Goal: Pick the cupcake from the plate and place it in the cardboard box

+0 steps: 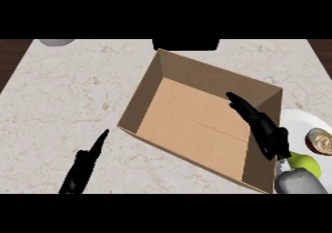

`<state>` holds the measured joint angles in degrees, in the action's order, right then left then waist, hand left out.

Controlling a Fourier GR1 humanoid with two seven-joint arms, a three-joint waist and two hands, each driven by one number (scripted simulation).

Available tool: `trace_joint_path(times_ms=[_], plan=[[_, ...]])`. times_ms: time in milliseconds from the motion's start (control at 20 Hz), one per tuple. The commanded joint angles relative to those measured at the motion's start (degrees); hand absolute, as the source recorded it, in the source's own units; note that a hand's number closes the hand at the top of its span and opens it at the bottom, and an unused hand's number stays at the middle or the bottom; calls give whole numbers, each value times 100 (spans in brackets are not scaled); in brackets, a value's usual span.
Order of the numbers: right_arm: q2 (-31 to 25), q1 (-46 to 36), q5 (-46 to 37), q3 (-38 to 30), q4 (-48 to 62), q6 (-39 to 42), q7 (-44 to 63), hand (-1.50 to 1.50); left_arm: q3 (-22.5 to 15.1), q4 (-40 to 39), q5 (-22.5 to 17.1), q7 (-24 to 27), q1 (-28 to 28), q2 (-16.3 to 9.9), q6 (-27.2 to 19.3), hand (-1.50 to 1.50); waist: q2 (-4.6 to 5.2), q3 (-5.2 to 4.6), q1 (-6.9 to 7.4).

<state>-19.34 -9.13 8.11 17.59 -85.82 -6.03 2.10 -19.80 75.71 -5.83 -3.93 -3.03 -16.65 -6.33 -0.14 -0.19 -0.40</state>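
I am looking steeply down at a pale marbled stone counter, where an open brown cardboard box is sitting turned at an angle, its inside bare. My right hand, black with a grey forearm behind it, is stretching up over the box's right wall, fingers straight and close together, clamped on nothing; the fingertips are lying above the box floor and the palm is crossing the rim. Just to the right of that wall, a round white plate is resting on the counter at the view's right edge. The small cupcake with swirled cream frosting and a brown base is sitting on that plate, apart from my right hand and untouched. A yellow-green rounded fruit is lying near it on the plate's lower part, just beside my wrist. My left hand is showing low on the counter to the left of the box, fingers straight and together, pointing up, holding nothing. A grey rounded object is peeking in at the counter's top left.
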Motion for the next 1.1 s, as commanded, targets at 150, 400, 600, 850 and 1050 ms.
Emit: trace_joint_path(times_ms=[150,400,600,850,1050], plan=[[-676,-327,402,-2124,-222,-701,-602,-150,606,770,319,226,80,-389,-660,0,-41,48,-65],[-1216,178,-503,-3257,1024,-2399,-132,150,1009,958,237,336,161,-559,-825,0,49,43,-144],[-424,230,210,-4030,1314,-2690,-1636,-150,1113,994,278,297,232,-592,-878,0,25,46,-5],[-1505,537,-229,-3835,2010,-1599,-1619,-150,1010,1545,455,-233,122,-637,-840,0,7,24,76],[-2471,985,-872,-3323,1871,-1090,-638,-150,1098,1062,424,-54,461,-570,-779,0,21,5,-24]])
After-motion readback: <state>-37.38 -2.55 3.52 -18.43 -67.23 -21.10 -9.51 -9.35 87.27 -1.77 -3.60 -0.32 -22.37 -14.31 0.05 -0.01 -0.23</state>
